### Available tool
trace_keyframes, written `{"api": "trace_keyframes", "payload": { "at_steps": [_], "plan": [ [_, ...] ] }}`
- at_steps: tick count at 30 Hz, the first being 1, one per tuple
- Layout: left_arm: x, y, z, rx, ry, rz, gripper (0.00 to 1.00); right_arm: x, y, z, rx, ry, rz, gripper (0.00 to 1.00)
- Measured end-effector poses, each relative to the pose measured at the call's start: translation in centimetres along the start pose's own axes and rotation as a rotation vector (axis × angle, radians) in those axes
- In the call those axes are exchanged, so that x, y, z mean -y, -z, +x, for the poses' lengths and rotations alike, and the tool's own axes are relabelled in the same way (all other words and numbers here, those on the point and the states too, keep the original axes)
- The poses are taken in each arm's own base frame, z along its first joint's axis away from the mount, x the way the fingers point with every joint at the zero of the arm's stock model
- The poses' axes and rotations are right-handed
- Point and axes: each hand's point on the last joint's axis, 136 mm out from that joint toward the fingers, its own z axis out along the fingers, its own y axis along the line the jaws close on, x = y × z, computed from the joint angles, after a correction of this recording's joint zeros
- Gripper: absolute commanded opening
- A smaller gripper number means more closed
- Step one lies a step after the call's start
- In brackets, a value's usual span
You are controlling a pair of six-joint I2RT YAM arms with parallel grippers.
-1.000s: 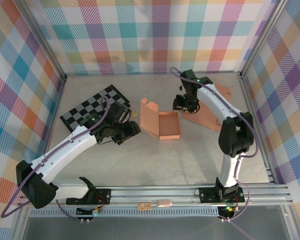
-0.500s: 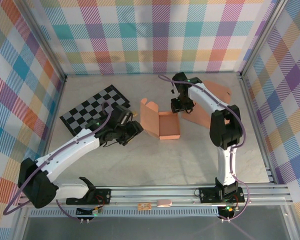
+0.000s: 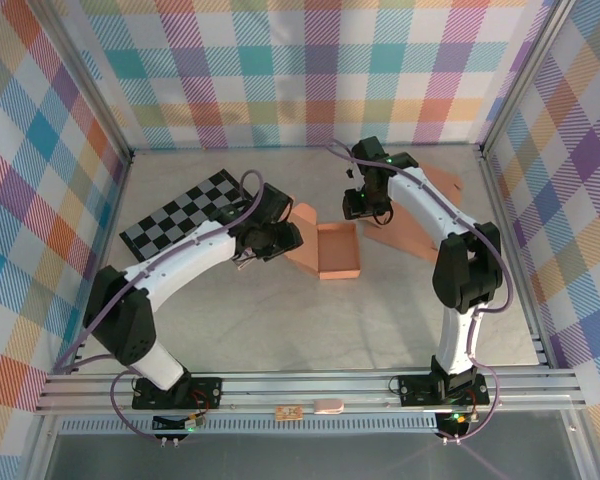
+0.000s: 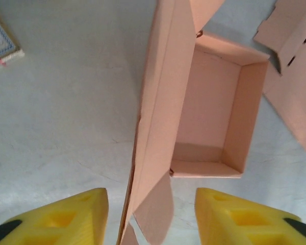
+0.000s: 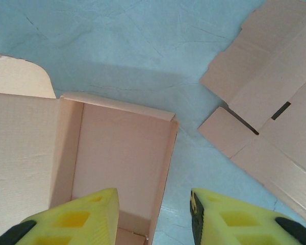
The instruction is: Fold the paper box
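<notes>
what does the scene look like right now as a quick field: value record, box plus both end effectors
box: paper box, tray open, on the table
lid: lid flap raised along the tray's left side, not closed
left end effector: open, fingers either side of the lid flap's edge
right end effector: open, above one tray wall
other: flat cardboard blanks right of the box; checkerboard to its left

The left gripper (image 3: 288, 240) now sits at the paper box (image 3: 338, 255), whose lid (image 4: 160, 102), earlier well ahead of it, stands raised between its spread fingers (image 4: 76, 209).
</notes>
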Motion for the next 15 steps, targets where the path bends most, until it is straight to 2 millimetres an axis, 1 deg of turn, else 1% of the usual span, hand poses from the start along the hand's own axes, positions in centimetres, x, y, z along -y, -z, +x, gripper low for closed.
{"api": "trace_keyframes", "payload": {
  "at_steps": [1,3,4,8,12,15],
  "plan": [
    [0.1,-0.2,-0.2,0.000,-0.020,-0.010,0.39,-0.1,0.0,0.0,-0.001,-0.002,-0.004,0.41],
    [0.2,-0.7,-0.7,0.000,-0.072,-0.032,0.26,-0.1,0.0,0.1,-0.003,-0.007,-0.008,0.39],
    [0.1,-0.8,-0.9,0.001,-0.096,-0.042,0.21,-0.2,0.0,0.1,-0.003,-0.011,-0.010,0.39],
    [-0.2,-0.5,-1.1,-0.008,-0.197,-0.069,0.00,-0.4,0.2,0.0,-0.003,-0.029,-0.023,0.38],
    [0.3,0.4,-1.7,-0.019,-0.322,-0.076,0.00,-0.8,0.6,0.0,0.002,-0.036,-0.045,0.37],
    [0.7,0.8,-2.0,-0.040,-0.424,-0.066,0.00,-1.6,1.5,-0.2,0.022,-0.030,-0.089,0.37]
  ]
}}
